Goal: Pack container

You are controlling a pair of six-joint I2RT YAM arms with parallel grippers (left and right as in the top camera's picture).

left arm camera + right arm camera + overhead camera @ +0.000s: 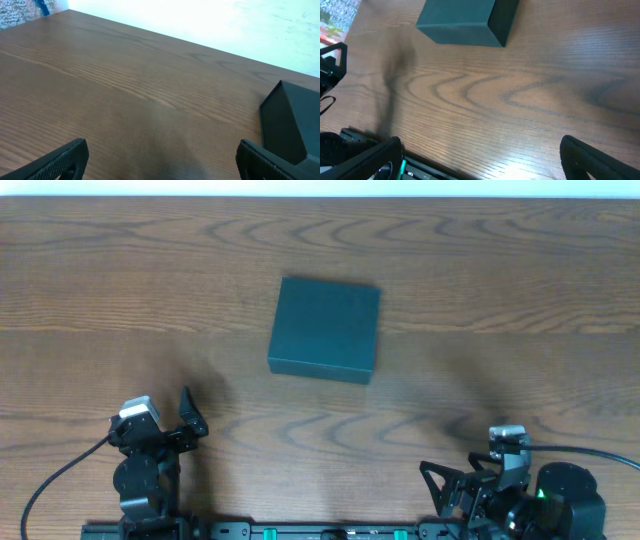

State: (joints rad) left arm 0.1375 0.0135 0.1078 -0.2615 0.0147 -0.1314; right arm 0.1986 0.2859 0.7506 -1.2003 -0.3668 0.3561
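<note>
The container (326, 328) is a dark teal-green box with its lid shut, lying flat at the middle of the wooden table. It also shows at the right edge of the left wrist view (290, 120) and at the top of the right wrist view (465, 21). My left gripper (190, 415) is open and empty at the front left, well short of the box; its fingers frame bare wood in the left wrist view (162, 160). My right gripper (450, 480) is open and empty at the front right; its fingers show in the right wrist view (482, 157).
The wooden table (500, 300) runs to a white back edge. The left arm's base (330, 70) and the front mounting rail (385, 165) show in the right wrist view. No snack packets are in view.
</note>
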